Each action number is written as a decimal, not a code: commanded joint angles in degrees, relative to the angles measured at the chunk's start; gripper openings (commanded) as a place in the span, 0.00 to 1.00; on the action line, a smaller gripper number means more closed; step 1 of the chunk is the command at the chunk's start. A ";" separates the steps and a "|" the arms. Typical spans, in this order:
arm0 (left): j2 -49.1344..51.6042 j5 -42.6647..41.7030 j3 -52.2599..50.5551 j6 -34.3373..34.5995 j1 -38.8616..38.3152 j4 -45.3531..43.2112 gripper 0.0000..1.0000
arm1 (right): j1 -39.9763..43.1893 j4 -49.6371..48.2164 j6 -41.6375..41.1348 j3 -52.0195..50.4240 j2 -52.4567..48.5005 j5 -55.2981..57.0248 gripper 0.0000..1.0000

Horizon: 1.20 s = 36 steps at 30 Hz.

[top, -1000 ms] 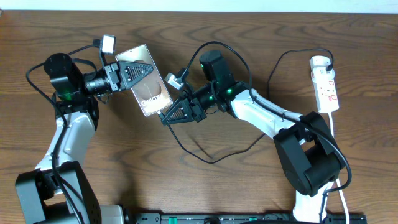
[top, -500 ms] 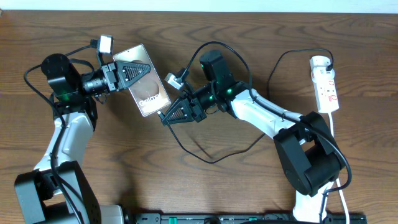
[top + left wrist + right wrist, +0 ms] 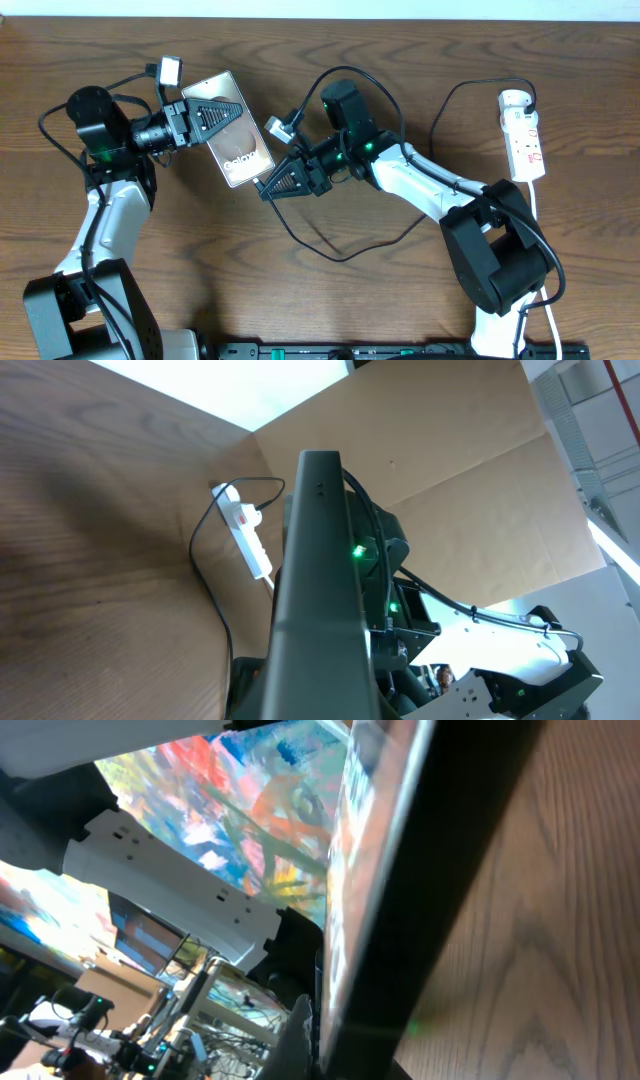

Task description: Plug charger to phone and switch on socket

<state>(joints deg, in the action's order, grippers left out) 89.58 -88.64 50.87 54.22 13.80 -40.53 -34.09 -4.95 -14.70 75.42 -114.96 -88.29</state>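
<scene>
My left gripper (image 3: 230,110) is shut on the phone (image 3: 245,155), a brownish slab with white "Galaxy" print, and holds it tilted above the table at the upper left. In the left wrist view the phone (image 3: 318,580) shows edge-on. My right gripper (image 3: 272,186) sits at the phone's lower corner, shut on the tip of the charger, whose thin black cable (image 3: 335,256) loops over the table. The connector tip itself is hidden. In the right wrist view the phone's dark edge (image 3: 440,890) fills the middle. The white socket (image 3: 526,138) lies at the far right.
A white plug adapter (image 3: 513,100) sits in the socket's far end, with the black cable arcing from it. The socket's thick white cord (image 3: 537,215) runs down the right side. The socket also shows in the left wrist view (image 3: 247,530). Cardboard panels stand behind the table.
My left gripper and the phone shifted slightly left a second ago. Nothing has visibly moved in the last half second.
</scene>
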 commanded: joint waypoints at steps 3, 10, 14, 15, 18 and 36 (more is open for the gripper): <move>-0.04 -1.38 0.61 0.70 -0.96 -0.50 0.07 | 0.46 -2.95 -3.28 0.76 1.09 -1.18 0.01; -0.04 -1.36 0.61 0.72 -1.36 -0.50 0.07 | 0.68 -3.39 -3.74 0.76 1.09 -1.20 0.01; -0.04 -0.85 0.61 0.85 -1.36 -0.48 0.07 | 0.66 -2.89 -3.72 0.74 1.07 -1.20 0.01; -0.04 -0.52 0.61 1.20 -1.36 -0.50 0.07 | 0.55 -2.75 -3.67 0.70 1.07 -1.20 0.01; -0.04 1.07 0.61 2.49 -1.16 -0.50 0.07 | 0.26 -2.71 -3.50 0.59 1.07 -1.22 0.01; -0.04 0.31 0.63 4.17 0.66 -0.74 0.07 | 0.94 0.00 -0.92 0.59 1.07 -1.20 0.01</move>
<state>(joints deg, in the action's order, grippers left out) 89.58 -86.96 50.87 57.65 14.24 -40.58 -33.61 -5.08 -16.91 75.40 -114.96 -88.73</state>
